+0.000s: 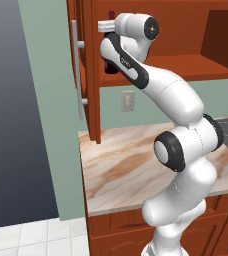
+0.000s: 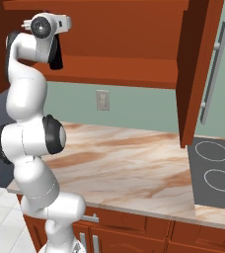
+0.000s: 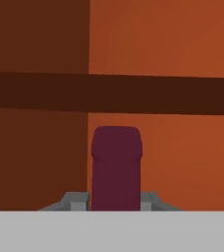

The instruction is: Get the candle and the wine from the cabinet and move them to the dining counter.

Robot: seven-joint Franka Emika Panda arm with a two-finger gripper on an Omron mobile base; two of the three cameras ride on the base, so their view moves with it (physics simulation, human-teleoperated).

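Observation:
The wine [image 3: 116,157] fills the middle of the hand view: its maroon neck capsule stands upright between my two grey fingertips, which press on both sides of it. My gripper [image 3: 116,199] is shut on that neck. In the left base view my gripper [image 1: 107,25] reaches into the open reddish-brown cabinet [image 1: 186,30], and the bottle's dark body [image 1: 110,68] shows below the hand on the cabinet floor [image 1: 176,70]. The arm hides the rest of the bottle. The candle is hidden and the dining counter is out of view.
The cabinet's left door [image 1: 88,75] stands open with its silver bar handle [image 1: 78,70]; the right door [image 2: 198,74] hangs open too. Below lies a marble wall counter [image 2: 129,163] with a stovetop [image 2: 215,170] at the right. An inner shelf [image 3: 158,93] crosses above the bottle.

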